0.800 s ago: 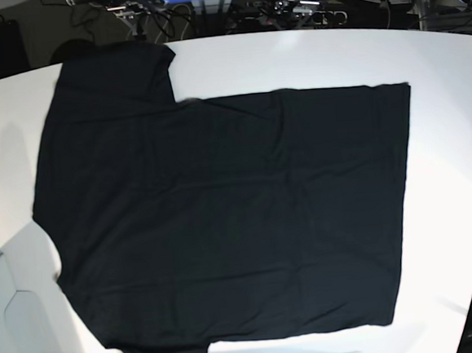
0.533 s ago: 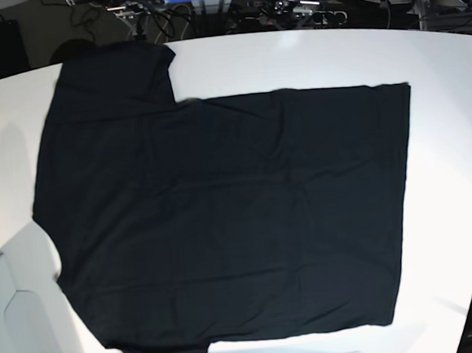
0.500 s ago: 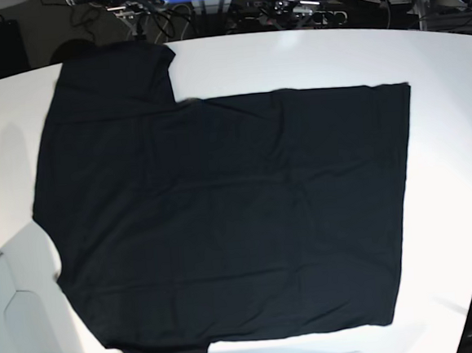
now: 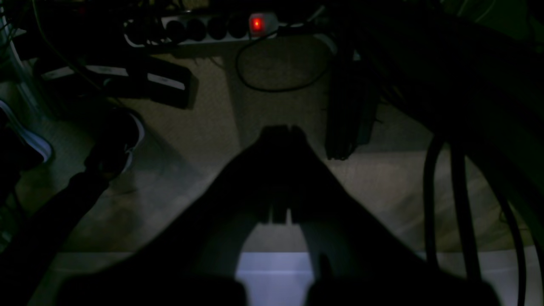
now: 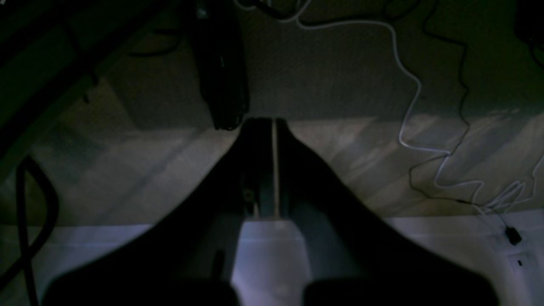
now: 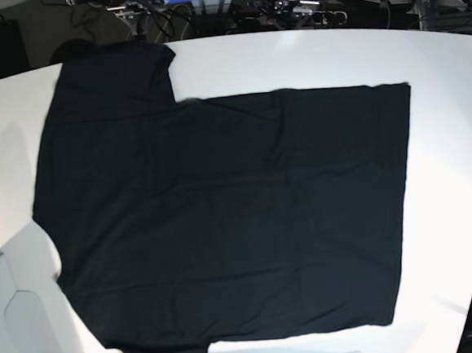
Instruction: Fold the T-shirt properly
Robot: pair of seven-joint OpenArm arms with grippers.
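While spread flat, T-shirt (image 6: 223,218) covers table (image 6: 453,127).

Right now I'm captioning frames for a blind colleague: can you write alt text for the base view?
A black T-shirt lies spread flat on a white table, collar end at the view's left, hem at the right, one sleeve toward the far edge and one at the near edge. Both robot arms and their grippers show at the top edge; dark cables and equipment sit behind the table.
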